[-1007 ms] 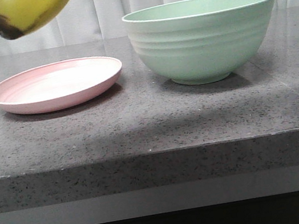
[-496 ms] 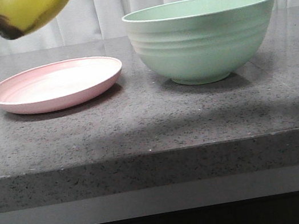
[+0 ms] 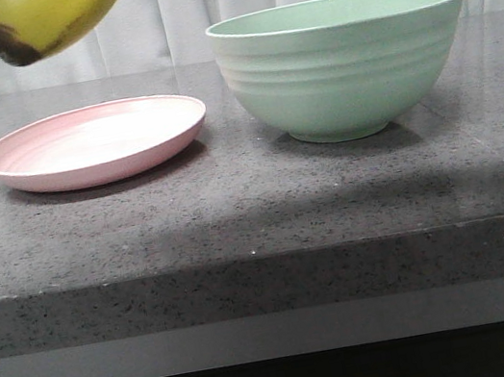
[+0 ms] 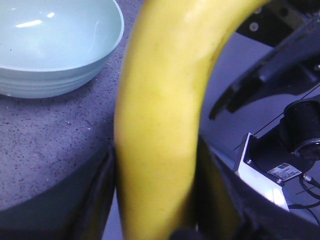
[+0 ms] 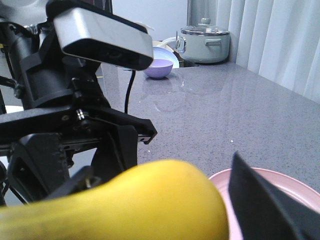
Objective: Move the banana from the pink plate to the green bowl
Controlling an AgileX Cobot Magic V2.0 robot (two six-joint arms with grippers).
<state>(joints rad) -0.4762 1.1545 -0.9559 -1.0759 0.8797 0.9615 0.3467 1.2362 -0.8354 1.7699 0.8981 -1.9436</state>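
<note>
front view: only the dark-tipped end of the banana [image 3: 46,20] shows, cut off by the upper edge; it hangs in the air above the left part of the pink plate [image 3: 94,143], clear of it. no gripper or arm is visible in this view. the plate sits on the grey speckled counter [image 3: 255,207], with the green bowl [image 3: 344,65] beside it to the right, a gap between them; the bowl's inside is hidden here.

left wrist view: banana fills the middle, blurred. the left gripper [image 4: 152,200] has a dark finger pressed to each side of the fruit, so it is clamped on the banana. fingertips in view beside it. the bowl lies off to one side on the counter, the part of its interior that shows holding nothing.

right wrist view: banana body blurred in the foreground, a dark finger [image 5: 265,205] of the right gripper just beside it, plate rim behind. its other finger is not seen; cannot tell if it is open or closed. the other arm's black wrist and its camera [image 5: 102,40] stand close. a lidded pot [image 5: 205,42] and a purple bowl [image 5: 159,67] sit far back on the counter.
</note>
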